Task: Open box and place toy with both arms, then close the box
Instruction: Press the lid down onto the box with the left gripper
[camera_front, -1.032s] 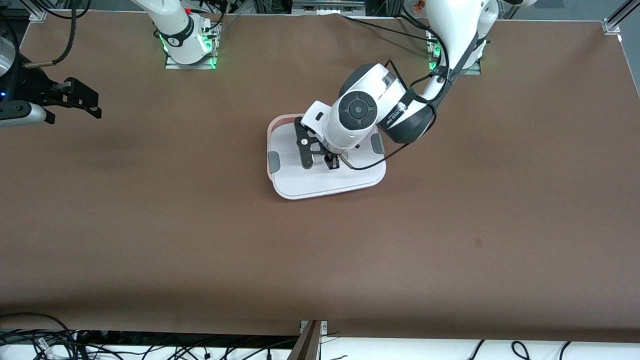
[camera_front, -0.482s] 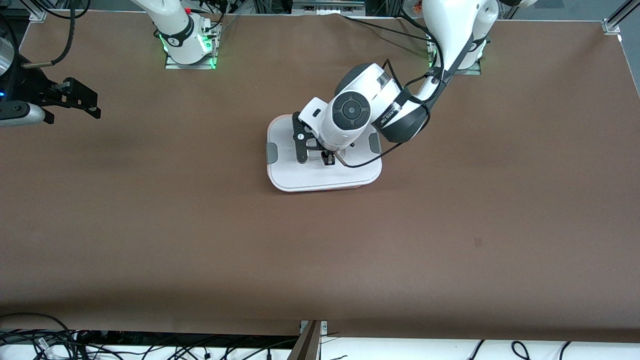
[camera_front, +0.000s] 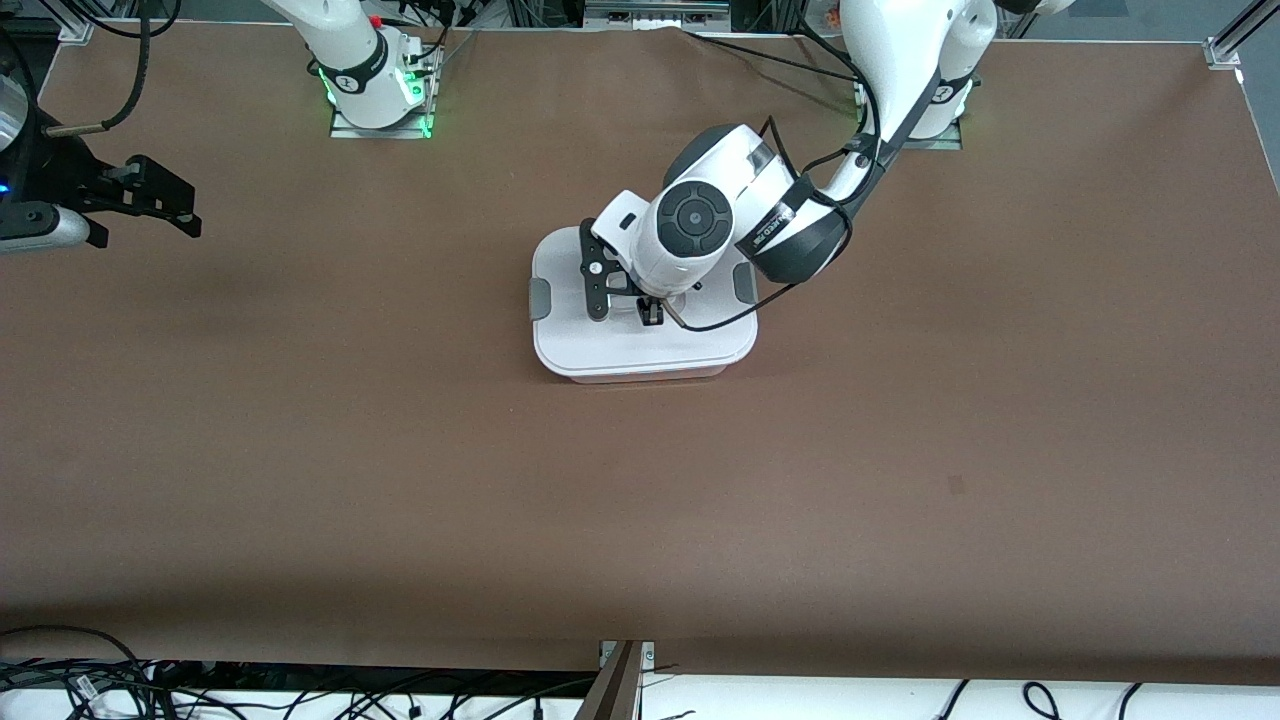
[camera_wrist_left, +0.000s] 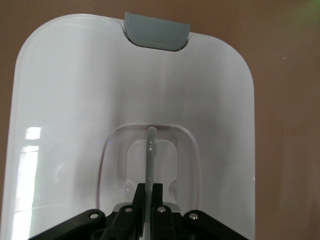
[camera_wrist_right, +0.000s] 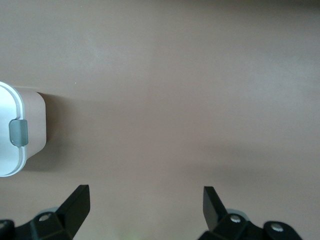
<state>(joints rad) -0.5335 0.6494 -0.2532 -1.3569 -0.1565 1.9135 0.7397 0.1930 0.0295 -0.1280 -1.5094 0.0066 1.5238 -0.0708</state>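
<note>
Left gripper (camera_wrist_left: 148, 192) pinching lid handle (camera_wrist_left: 150, 150), wrist view only

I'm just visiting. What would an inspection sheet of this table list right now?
Surface: brown table, bare apart from the box.
Job's things: box mid-table with white lid on it, grey clip showing; toy not seen.
Clutter: nothing seen.
Hands: left hand shut on the lid's centre handle; right hand open, waiting over the right arm's end of the table.
Cables: cable looping off the left arm.
Surroundings: wires along the table's near edge.
</note>
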